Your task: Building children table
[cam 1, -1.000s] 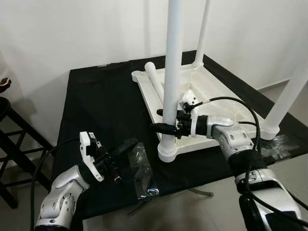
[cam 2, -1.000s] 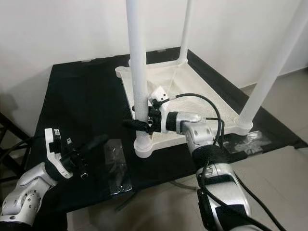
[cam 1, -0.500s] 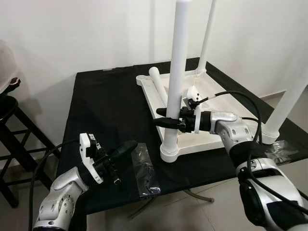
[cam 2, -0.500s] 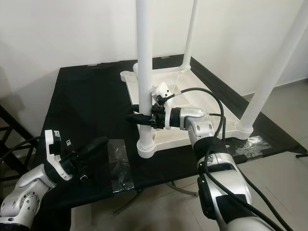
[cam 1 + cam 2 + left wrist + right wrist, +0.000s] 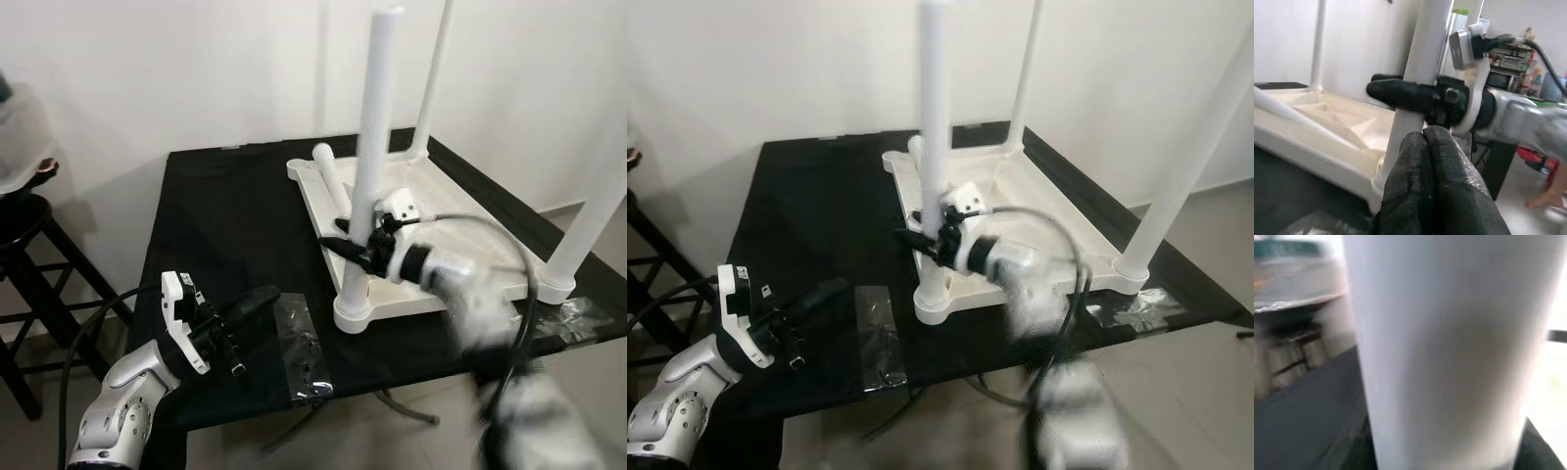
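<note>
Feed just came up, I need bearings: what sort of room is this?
Probably a plain room in a home: white walls, a black table bearing the upturned white children's table, and a dark stool alongside. The right pincer grips one leg.

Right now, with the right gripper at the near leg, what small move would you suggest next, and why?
Probably keep the right gripper around the near table leg and twist it further into its corner socket. The fingers straddle that upright leg low down, on the inverted white tabletop, while a fourth leg lies loose in it. The left gripper, shut, rests idle by the plastic bag.
</note>
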